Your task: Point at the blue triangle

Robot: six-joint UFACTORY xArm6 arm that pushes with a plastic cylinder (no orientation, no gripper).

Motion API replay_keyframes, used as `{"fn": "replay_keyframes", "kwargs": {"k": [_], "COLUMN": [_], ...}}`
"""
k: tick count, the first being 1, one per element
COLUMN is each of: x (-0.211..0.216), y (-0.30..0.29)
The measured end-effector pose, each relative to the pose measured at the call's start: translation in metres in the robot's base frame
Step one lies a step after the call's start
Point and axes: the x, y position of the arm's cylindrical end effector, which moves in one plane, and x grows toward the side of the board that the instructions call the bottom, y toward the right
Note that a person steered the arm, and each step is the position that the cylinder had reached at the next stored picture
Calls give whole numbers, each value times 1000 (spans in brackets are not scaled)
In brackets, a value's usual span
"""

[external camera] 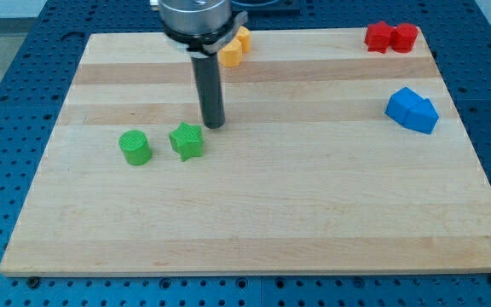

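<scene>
The blue triangle (pixel 413 111) lies near the view's right edge of the wooden board (pixel 314 205), about a third of the way down. My rod comes down from the view's top, and my tip (pixel 214 124) rests on the board just to the upper right of a green star (pixel 187 141). The tip is far to the view's left of the blue triangle and does not touch it.
A green cylinder (pixel 135 147) stands left of the green star. A yellow block (pixel 235 47) sits at the top edge, partly hidden by the arm. Red blocks (pixel 391 37) sit at the top right corner.
</scene>
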Motion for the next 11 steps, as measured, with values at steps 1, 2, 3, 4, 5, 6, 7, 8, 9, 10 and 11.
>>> {"fn": "replay_keyframes", "kwargs": {"k": [1, 2, 3, 4, 5, 6, 7, 8, 9, 10, 11], "x": [17, 41, 59, 59, 59, 59, 57, 45, 24, 6, -6], "y": [-4, -44, -66, -5, 90, 202, 289, 335, 364, 355, 322]}}
